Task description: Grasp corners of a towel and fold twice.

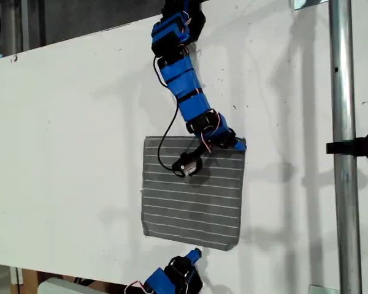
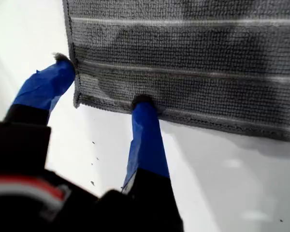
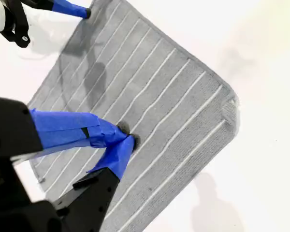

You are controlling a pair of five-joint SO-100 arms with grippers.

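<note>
Since the towel [image 1: 193, 193] lay flat mid-counter [image 1: 67, 122] and looked limp and light, corners seemed the best hold: my first pincer [image 2: 102, 81] straddled one corner [image 2: 77, 102], spread; my second pincer [image 3: 125, 140] pressed together, empty.

Exterior view overhead, looking down; both wrist views close, sharing the towel [image 1: 193, 196]

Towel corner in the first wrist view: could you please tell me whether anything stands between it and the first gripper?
Nothing visible does. My first gripper is open, its fingertips already touching the towel edges either side of the corner, on the bare white table.
</note>
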